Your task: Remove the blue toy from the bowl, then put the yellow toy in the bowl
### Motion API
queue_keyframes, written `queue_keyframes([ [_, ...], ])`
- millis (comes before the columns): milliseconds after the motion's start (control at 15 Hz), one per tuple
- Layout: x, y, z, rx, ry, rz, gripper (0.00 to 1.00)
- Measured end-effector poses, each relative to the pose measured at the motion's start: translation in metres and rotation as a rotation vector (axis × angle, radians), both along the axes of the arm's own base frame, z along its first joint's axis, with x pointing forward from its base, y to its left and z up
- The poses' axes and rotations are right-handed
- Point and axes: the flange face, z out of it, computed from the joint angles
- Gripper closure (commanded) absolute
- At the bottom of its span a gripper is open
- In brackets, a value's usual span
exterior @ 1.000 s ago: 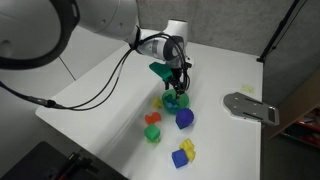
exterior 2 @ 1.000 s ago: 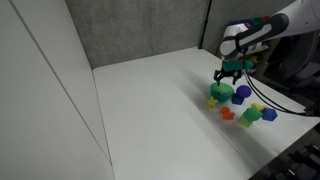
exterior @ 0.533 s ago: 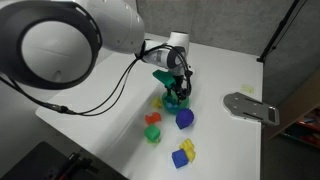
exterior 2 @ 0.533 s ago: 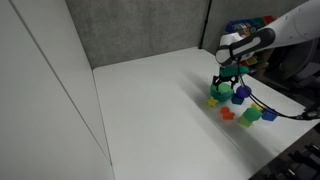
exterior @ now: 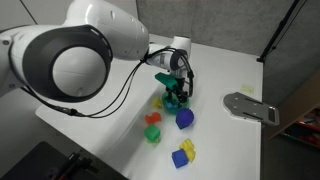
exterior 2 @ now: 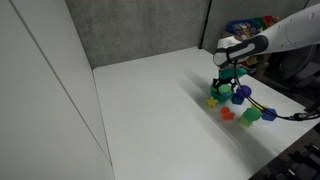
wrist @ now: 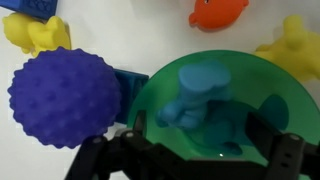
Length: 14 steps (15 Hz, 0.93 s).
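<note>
The green bowl (wrist: 250, 85) fills the middle of the wrist view, with the blue toy (wrist: 200, 95) lying inside it. My gripper (wrist: 203, 132) is open and low over the bowl. Its two dark fingers (wrist: 140, 128) stand either side of the blue toy, with no clear contact. In both exterior views the gripper (exterior: 177, 90) (exterior 2: 228, 82) hangs down at a slight tilt onto the bowl (exterior: 176, 102) (exterior 2: 221, 92). The yellow toy (wrist: 296, 45) lies on the table just beside the bowl, and it also shows in both exterior views (exterior: 157, 100) (exterior 2: 212, 101).
A knobbly indigo ball (wrist: 65, 95) (exterior: 184, 118) touches the bowl's other side. An orange-red toy (wrist: 218, 12) (exterior: 152, 119), a green toy (exterior: 152, 134) and a blue cube with a yellow block (exterior: 183, 153) lie nearby. A grey metal plate (exterior: 250, 106) sits at the table edge.
The gripper has come down from just above the bowl until its open fingers are inside it around the blue toy. The toys have not moved.
</note>
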Motion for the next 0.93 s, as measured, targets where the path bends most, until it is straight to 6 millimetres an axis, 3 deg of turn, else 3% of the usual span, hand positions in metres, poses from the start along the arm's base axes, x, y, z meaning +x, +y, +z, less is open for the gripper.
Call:
queue_keyframes([
  [200,0.0026,0.0003,-0.0012,-0.002,0.024,0.001,0.06],
  [333,0.0038,0.0006,-0.0028,-0.004,0.04,0.003,0.0],
  [600,0.0063,-0.0016,-0.0026,-0.004,0.055,0.0,0.0],
  [667,0.0063,-0.0022,-0.0024,-0.005,0.06,-0.001,0.09],
  [733,0.0063,-0.0025,-0.0028,-0.006,0.064,0.0,0.26],
  [933,0.005,-0.003,-0.0069,-0.015,0.089,0.005,0.51],
])
